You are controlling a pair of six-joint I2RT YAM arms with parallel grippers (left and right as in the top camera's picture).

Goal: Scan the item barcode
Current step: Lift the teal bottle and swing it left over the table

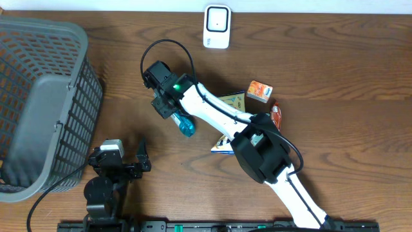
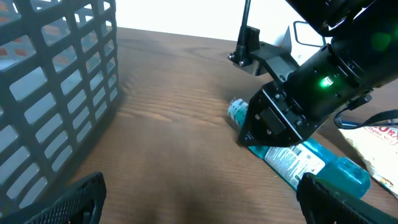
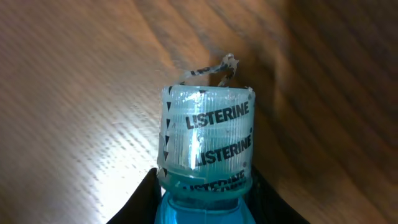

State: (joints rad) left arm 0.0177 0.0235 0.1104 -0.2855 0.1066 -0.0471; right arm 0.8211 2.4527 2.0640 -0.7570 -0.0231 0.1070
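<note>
The mouthwash bottle (image 1: 185,125) is small, of clear teal-blue plastic, with a printed label on its body. Its sealed cap (image 3: 208,140) reads LISTERINE. The bottle lies on its side on the table (image 1: 341,64), its neck between the fingers of the right gripper (image 1: 171,111). The white scanner (image 1: 217,26) stands well apart.

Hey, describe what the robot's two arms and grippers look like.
The right arm has white links, black joints, a green light and a looping black cable; the right gripper is black. The left arm and left gripper are mostly black, with tapering fingers.
</note>
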